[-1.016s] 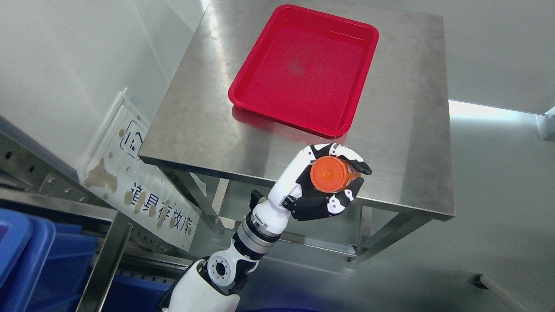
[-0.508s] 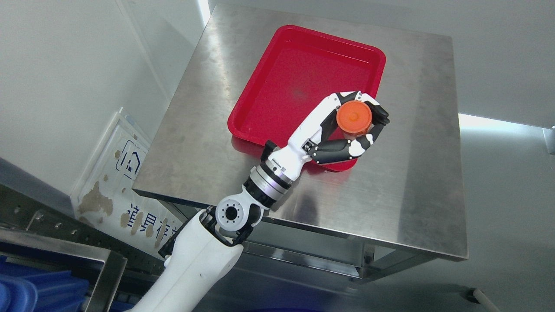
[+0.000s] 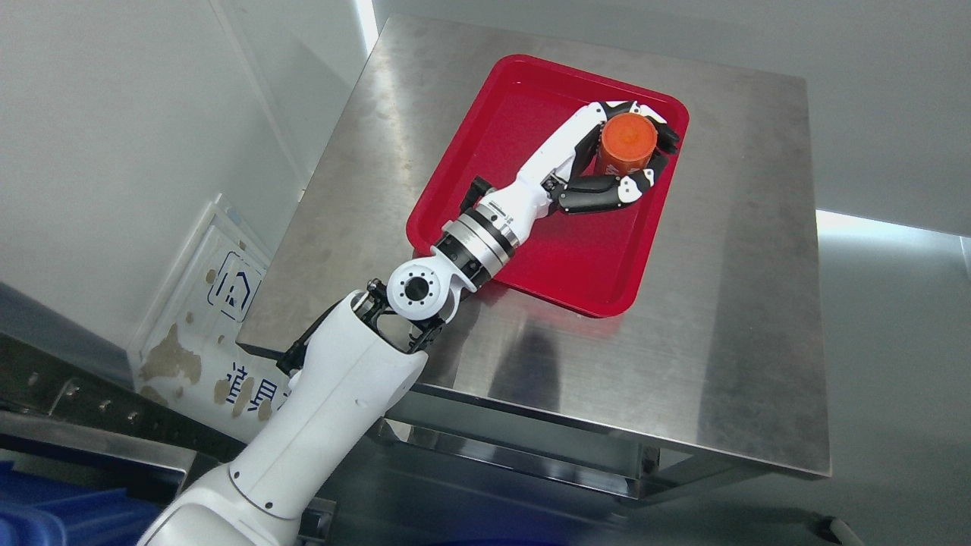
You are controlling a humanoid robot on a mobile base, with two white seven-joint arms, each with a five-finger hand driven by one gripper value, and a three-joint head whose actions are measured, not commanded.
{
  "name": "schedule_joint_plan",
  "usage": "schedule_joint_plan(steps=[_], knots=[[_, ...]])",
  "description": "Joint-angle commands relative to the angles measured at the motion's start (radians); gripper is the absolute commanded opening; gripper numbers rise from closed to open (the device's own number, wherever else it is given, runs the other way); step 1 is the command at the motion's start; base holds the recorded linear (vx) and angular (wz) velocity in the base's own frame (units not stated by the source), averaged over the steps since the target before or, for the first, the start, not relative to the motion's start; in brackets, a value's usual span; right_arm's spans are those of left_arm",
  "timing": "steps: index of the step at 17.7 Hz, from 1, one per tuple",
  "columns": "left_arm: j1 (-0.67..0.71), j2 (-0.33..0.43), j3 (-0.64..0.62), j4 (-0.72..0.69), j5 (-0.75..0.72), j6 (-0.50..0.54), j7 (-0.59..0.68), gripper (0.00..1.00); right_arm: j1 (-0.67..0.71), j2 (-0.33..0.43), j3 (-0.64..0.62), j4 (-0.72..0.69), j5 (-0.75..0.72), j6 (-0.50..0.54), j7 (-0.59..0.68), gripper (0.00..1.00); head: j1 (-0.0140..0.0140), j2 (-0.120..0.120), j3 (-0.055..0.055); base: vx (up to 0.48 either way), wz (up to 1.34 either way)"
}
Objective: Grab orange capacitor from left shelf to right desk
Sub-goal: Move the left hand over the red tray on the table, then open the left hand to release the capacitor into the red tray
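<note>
Gripping the orange capacitor (image 3: 629, 142), my left hand (image 3: 618, 163) has its black-and-white fingers (image 3: 607, 192) curled around the cylinder's sides, thumb on the near side and the other digits wrapping the far side. I see the capacitor's flat round top facing the head camera; whether its base touches anything below I cannot tell from this angle. Hand and capacitor sit over the far right corner of the red tray (image 3: 599, 292), inside the line of its raised rim. The white forearm (image 3: 497, 220) crosses the tray's near left edge, with the silver wrist ring just above that rim. Behind it, the elbow joint (image 3: 413, 290) hangs over bare metal, and the upper arm runs down to the lower left of the frame. The tray lies on a stainless steel desk (image 3: 728, 318), nearer the desk's far side. Left of the desk, a white sign (image 3: 227, 303) with peeling dark characters leans against the wall. A blue bin (image 3: 45, 516) shows at the lower left corner, under a grey shelf rail (image 3: 68, 394).
</note>
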Motion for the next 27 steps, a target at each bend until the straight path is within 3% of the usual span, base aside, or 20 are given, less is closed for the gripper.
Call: schedule_joint_plan(steps=[1, 9, 10, 13, 17, 21, 22, 27], knots=[[-0.068, 0.017, -0.017, 0.171, 0.006, 0.016, 0.000, 0.08, 0.022, -0.017, -0.012, -0.017, 0.006, 0.001, 0.000, 1.00, 0.0000, 0.000, 0.000, 0.000, 0.00], [-0.029, 0.017, 0.012, 0.182, 0.015, 0.010, -0.004, 0.15, 0.022, -0.017, -0.012, -0.017, 0.006, 0.001, 0.000, 1.00, 0.0000, 0.000, 0.000, 0.000, 0.00], [-0.028, 0.017, 0.012, 0.181, 0.017, 0.007, -0.004, 0.19, 0.022, -0.017, -0.012, -0.017, 0.006, 0.001, 0.000, 1.00, 0.0000, 0.000, 0.000, 0.000, 0.00], [-0.028, 0.017, 0.018, 0.179, 0.017, 0.008, -0.013, 0.49, 0.022, -0.017, -0.012, -0.017, 0.006, 0.001, 0.000, 1.00, 0.0000, 0.000, 0.000, 0.000, 0.00], [-0.031, 0.017, 0.060, 0.158, 0.017, 0.008, -0.017, 0.67, 0.022, -0.017, -0.012, -0.017, 0.006, 0.001, 0.000, 1.00, 0.0000, 0.000, 0.000, 0.000, 0.00], [-0.034, 0.017, 0.106, 0.091, 0.017, 0.008, -0.017, 0.96, 0.022, -0.017, -0.012, -0.017, 0.006, 0.001, 0.000, 1.00, 0.0000, 0.000, 0.000, 0.000, 0.00], [-0.034, 0.017, 0.132, 0.066, 0.017, 0.005, -0.017, 1.00, 0.022, -0.017, -0.012, -0.017, 0.006, 0.001, 0.000, 1.00, 0.0000, 0.000, 0.000, 0.000, 0.00], [0.009, 0.017, 0.323, 0.010, 0.017, -0.124, -0.015, 1.00, 0.022, -0.017, -0.012, -0.017, 0.006, 0.001, 0.000, 1.00, 0.0000, 0.000, 0.000, 0.000, 0.00]])
